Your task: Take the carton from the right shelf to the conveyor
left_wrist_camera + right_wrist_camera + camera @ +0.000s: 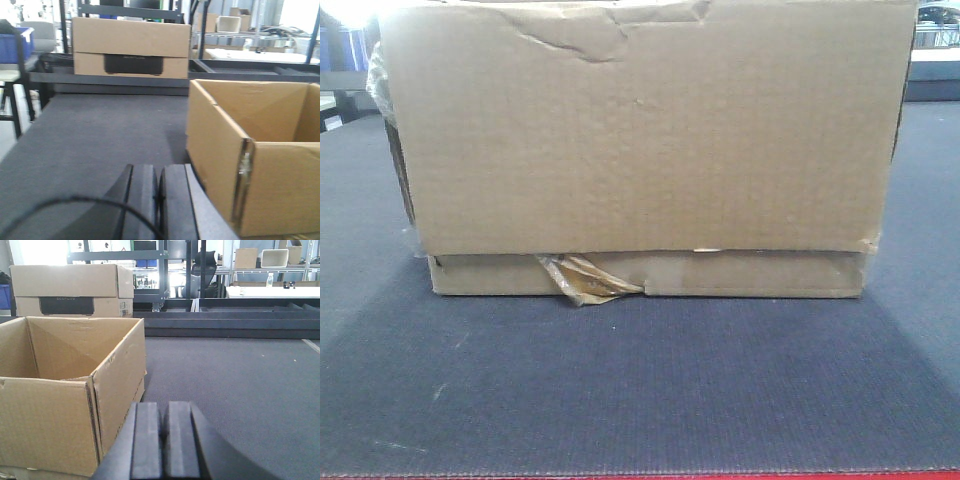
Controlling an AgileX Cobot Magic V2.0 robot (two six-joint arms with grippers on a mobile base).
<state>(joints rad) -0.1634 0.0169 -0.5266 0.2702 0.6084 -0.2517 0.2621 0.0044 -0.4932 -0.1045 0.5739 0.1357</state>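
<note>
Carton (640,140): I saw it centre-frame, open-topped, on the counter (640,390).
Left fingers (159,200): pressed together.
Right fingers (164,440): pressed together.

One carton (65,390) (70,290), two end effectors (159,200) (162,440)

The carton (640,140) is a brown corrugated cardboard box sitting upright on the dark grey conveyor surface (640,390). Its top is open: both wrist views look into a bare interior (270,107) with creased inner walls (75,345). The front face is dented near the upper edge, and a lower flap band runs along the base with a torn, curled strip of tape (585,280) hanging from it. One vertical corner seam (243,180) carries worn tape.
</note>
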